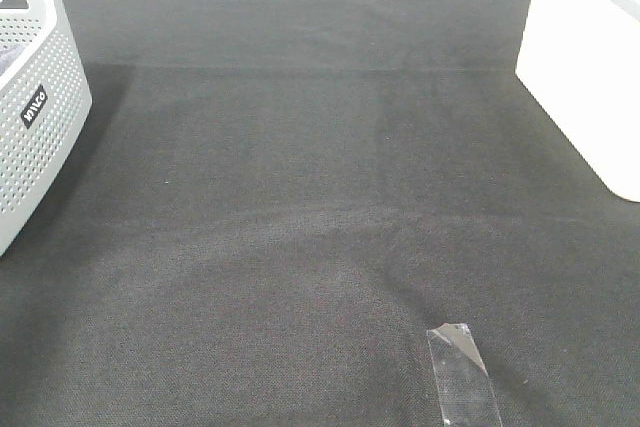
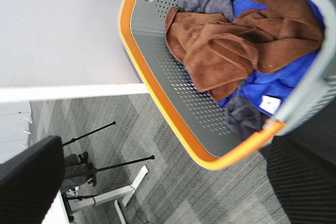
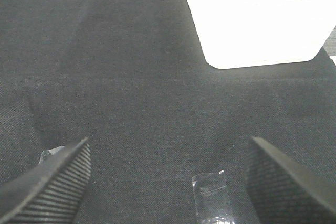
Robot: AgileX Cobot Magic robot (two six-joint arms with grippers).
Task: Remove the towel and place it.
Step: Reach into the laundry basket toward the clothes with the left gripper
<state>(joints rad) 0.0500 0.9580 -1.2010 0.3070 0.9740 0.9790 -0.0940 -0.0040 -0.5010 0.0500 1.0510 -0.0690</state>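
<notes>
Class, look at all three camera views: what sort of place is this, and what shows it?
Probably a robotics lab bench set up for laundry handling: a black-clothed worktable, a perforated basket holding a reddish-brown towel among blue cloths, and stand legs on a carpet-tiled floor.

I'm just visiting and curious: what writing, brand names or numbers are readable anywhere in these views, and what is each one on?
"MILCO": white letters on a black label on the white perforated basket; the letters are tilted and soft, so the spelling is uncertain.
Small white tag lying on a blue towel in the orange-rimmed basket: too small to read.
Nothing else shows any text.
</notes>
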